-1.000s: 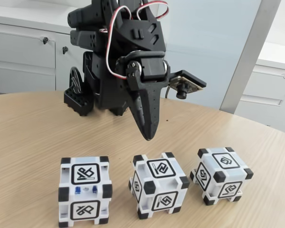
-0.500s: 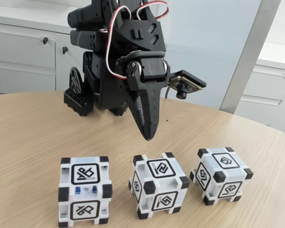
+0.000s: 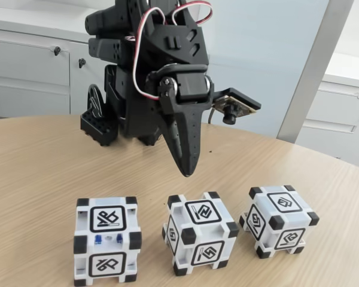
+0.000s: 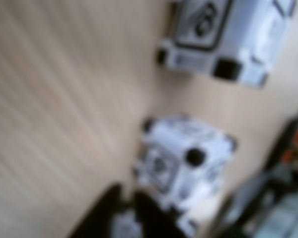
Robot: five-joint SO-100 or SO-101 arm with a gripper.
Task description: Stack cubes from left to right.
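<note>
**A:** What can't you make out from your end?

**B:** My wrist view is badly out of focus. I see two white plastic cubes with black corner blocks, one mid-frame and another cut off by the top edge, but their glyphs are smears. The dark shapes at the bottom edge I can't resolve.

**A:** And the fixed view?

**B:** The black perforated gripper points down side-on, so I can't tell whether the jaws are parted. The top edge crops the arm, and the leftmost cube sits just above the bottom edge.
</note>
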